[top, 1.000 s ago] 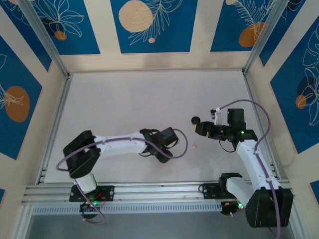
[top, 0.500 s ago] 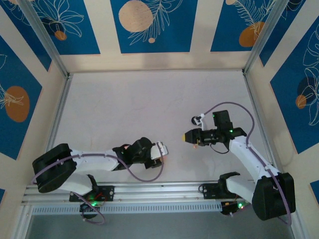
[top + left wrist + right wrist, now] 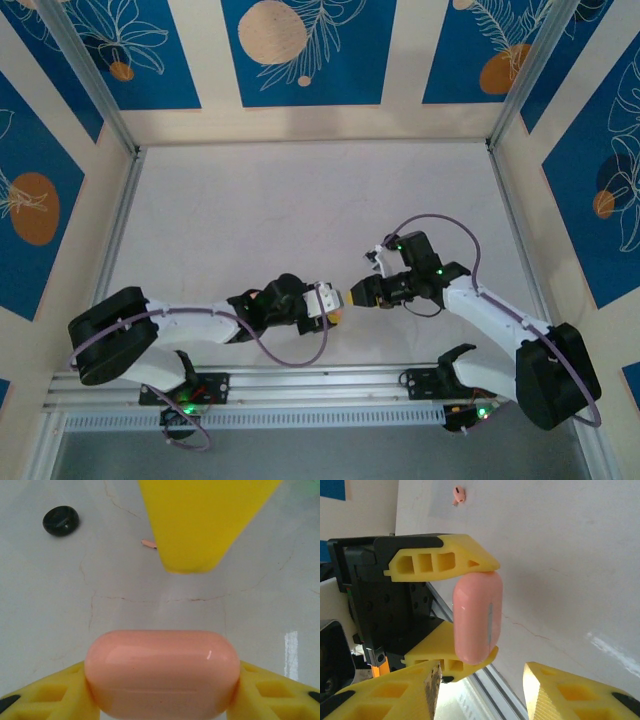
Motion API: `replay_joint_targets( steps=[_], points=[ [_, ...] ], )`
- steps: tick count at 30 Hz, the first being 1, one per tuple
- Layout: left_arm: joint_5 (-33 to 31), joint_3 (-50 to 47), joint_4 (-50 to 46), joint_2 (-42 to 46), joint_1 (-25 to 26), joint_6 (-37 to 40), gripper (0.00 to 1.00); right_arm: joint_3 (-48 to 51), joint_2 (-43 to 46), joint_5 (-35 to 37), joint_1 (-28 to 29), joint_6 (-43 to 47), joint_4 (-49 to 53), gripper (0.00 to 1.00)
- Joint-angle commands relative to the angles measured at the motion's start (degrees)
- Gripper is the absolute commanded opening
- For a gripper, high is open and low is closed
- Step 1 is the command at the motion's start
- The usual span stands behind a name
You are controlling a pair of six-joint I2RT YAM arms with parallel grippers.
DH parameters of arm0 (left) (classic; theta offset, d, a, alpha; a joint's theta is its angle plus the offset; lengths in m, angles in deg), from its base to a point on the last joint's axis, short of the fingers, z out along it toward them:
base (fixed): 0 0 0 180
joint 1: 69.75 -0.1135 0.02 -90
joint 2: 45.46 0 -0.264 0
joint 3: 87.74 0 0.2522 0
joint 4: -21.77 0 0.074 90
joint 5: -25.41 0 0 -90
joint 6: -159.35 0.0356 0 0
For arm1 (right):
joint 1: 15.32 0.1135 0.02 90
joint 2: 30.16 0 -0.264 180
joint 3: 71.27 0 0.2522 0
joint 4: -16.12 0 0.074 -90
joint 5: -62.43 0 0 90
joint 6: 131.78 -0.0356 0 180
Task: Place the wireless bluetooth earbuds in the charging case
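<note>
Left wrist: left claw [image 3: 162,700] clamps the shut pink case [image 3: 162,672], likely steadying it so the right claw [image 3: 482,680], parted and empty, can work the lid. One pink earbud [image 3: 60,520] lies on the table [image 3: 265,605], well apart.

Bright, even light, a glare streak on the table [image 3: 290,650], close foreground blurred.

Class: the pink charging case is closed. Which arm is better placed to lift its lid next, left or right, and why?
Right, probably. The left gripper is shut on the charging case, so it is occupied. The right gripper is open, empty and faces the case close by.
</note>
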Motion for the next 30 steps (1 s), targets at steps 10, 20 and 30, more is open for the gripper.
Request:
replay_joint_targets(
  steps=[10,20,30],
  points=[
    [1.8,1.5,1.0,0.3,-0.2,-0.5,0.47,-2.1,-5.4,1.5,4.1,-2.5,-3.7,0.48],
    [0.9,1.2,1.2,1.3,-0.3,-1.0,0.47,-2.6,-7.2,0.8,6.4,-3.1,-5.1,0.44],
    [0.7,1.2,1.7,2.0,-0.2,-1.8,0.47,-2.8,-8.5,0.1,7.3,-4.3,-7.3,0.38]
  ],
)
